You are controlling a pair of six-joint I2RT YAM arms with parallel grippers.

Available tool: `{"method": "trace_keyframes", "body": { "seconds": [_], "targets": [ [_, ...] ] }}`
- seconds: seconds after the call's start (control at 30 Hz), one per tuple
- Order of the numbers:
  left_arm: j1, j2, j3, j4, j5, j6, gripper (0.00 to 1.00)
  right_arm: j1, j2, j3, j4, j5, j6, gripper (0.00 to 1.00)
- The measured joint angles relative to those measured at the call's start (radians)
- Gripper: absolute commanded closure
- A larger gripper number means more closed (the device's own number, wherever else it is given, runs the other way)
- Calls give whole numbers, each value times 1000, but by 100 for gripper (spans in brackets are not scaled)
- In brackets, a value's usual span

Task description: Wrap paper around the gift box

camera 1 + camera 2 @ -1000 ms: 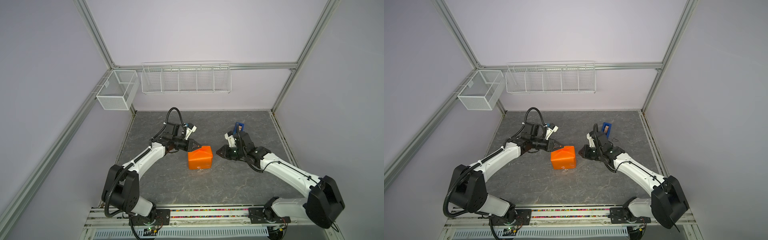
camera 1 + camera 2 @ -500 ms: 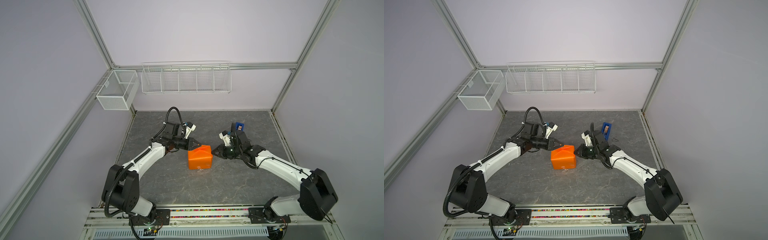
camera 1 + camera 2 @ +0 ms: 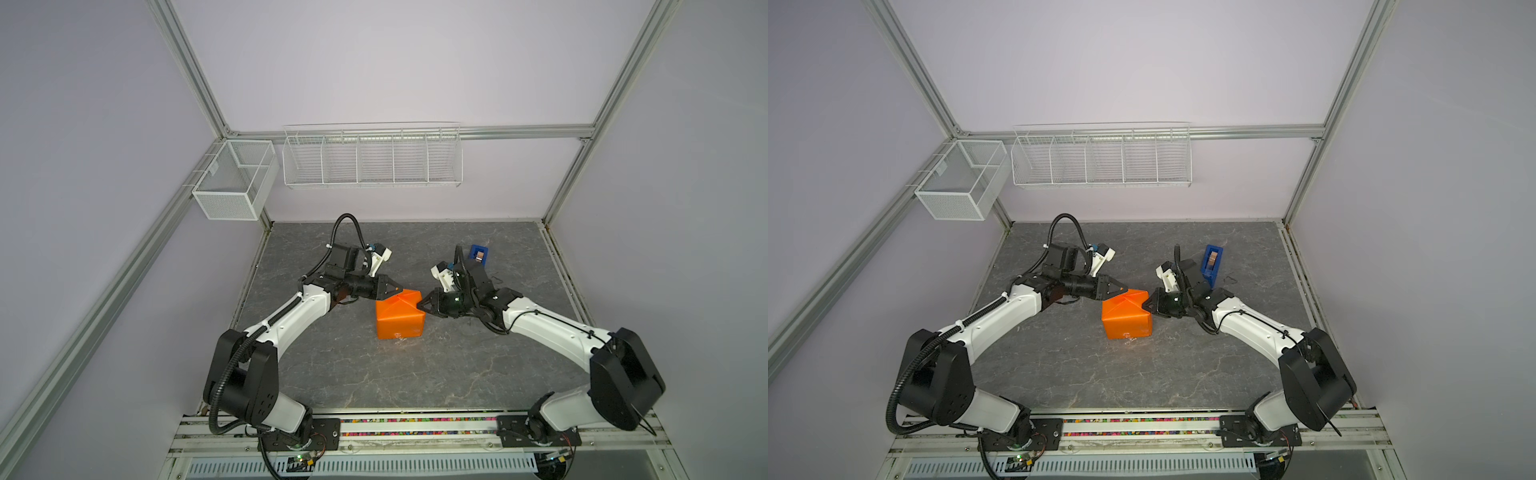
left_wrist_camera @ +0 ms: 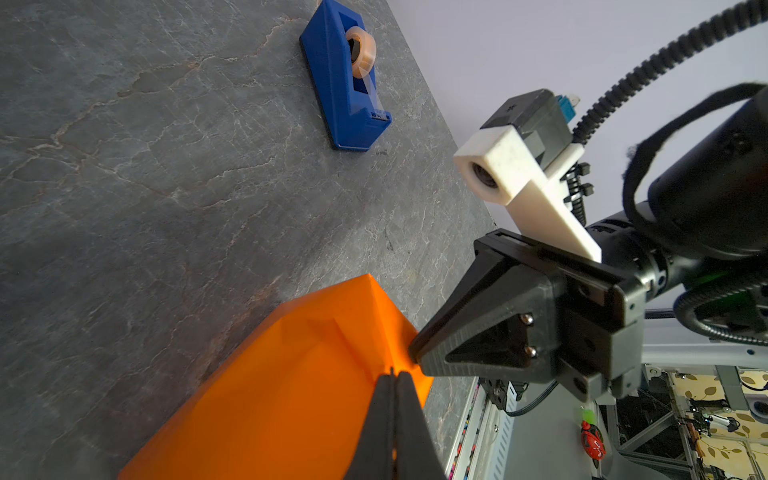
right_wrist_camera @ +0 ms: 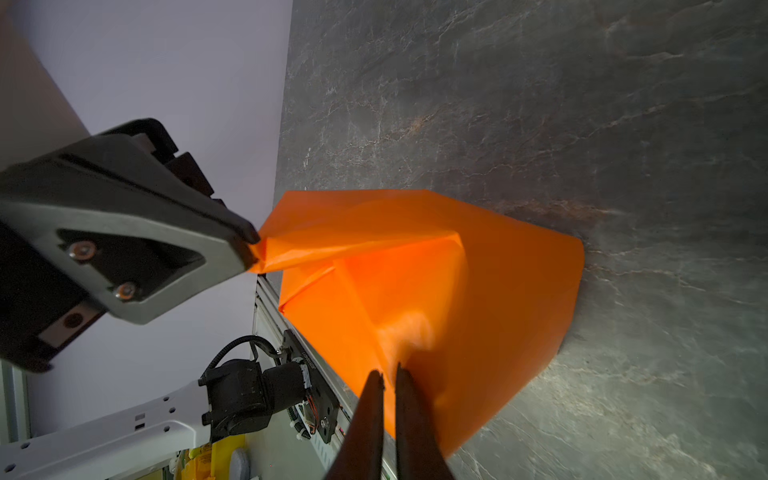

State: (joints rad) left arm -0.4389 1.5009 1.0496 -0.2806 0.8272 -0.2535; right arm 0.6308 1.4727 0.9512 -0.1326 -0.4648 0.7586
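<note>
On the grey bench (image 3: 374, 374), in both top views, the left arm (image 3: 291, 316) and right arm (image 3: 548, 332) reach in from either side toward the middle. There the paper (image 3: 399, 320) stands folded up into a squarish orange block. The gift box itself is hidden, and I judge it to sit inside that block. Behind the right arm, well apart from the block, the blue tape dispenser (image 3: 1212, 259) lies untouched. The block and the left arm are where they were a second ago; the right arm is what has moved, swinging in from beside the dispenser until its tip meets the block's upper right corner. The left end effector (image 5: 250, 249) is clamped tight on a pointed flap at the upper left corner, with the paper drawn taut from its tip. The right end effector (image 5: 388, 374) has narrowed as it came in and is now all but closed, with only a slit between its fingers. It touches the paper, but whether a fold is caught in that slit I cannot tell. Both top corners are now attended, so the step in hand looks like folding down the last open end. The wrapping seems nearly finished, with taping probably left.
</note>
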Motion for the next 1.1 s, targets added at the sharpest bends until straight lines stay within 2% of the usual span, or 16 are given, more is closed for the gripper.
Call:
{"method": "trace_keyframes", "body": {
  "seconds": [0.53, 0.8, 0.97, 1.1],
  "targets": [
    [-13, -6, -55, -13, 45, 5, 100, 6, 35, 30, -10, 2, -1, 90],
    [-35, -2, -61, -62, 88, 45, 100, 7, 35, 32, -22, 8, -1, 90],
    [-35, 42, -59, -117, 97, 89, 97, 9, 35, 42, -42, 10, -3, 90],
    [-35, 64, -36, -163, 121, 119, 88, 13, 24, 55, -81, 32, -5, 89]
  ]
}}
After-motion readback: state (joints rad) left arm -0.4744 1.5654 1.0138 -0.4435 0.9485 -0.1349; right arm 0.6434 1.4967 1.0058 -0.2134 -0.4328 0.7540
